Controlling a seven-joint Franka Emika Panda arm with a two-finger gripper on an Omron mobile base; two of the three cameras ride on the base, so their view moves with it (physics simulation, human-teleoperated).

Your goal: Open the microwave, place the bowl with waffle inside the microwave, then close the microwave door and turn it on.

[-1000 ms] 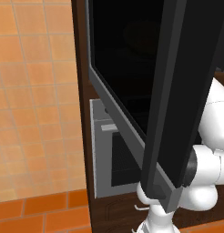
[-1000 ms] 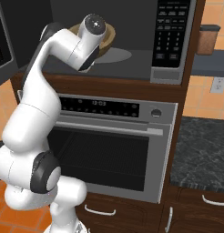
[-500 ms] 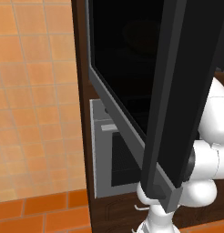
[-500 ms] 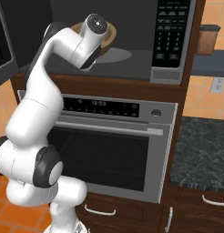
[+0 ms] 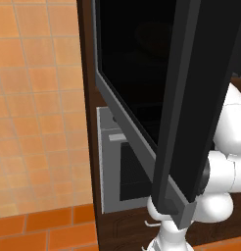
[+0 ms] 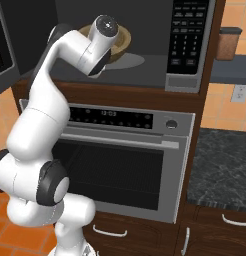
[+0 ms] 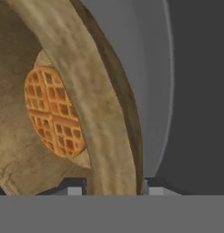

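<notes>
The microwave (image 6: pixel 187 45) stands open above the oven. Its door (image 5: pixel 137 73), a black glass panel in a grey frame, is swung far out to the left and also shows at the left edge of the right base view (image 6: pixel 2 45). The tan bowl (image 6: pixel 122 42) is held tilted inside above the microwave floor, and in the hand view the waffle (image 7: pixel 52 111) lies in it. My gripper (image 7: pixel 113 189) reaches into the cavity. Its two fingertips (image 7: pixel 75 190) sit tight against either side of the bowl's rim (image 7: pixel 109 113).
A grey oven (image 6: pixel 120 175) with a display strip and one knob is built in below the microwave. A dark stone counter (image 6: pixel 220 165) lies to the right, with a brown canister (image 6: pixel 229 42) above it. The open door blocks the space to my left.
The arm's upper links have shifted slightly. The hand stays at the bowl's rim, and the bowl has moved slightly to the right with it; the door has not moved.
</notes>
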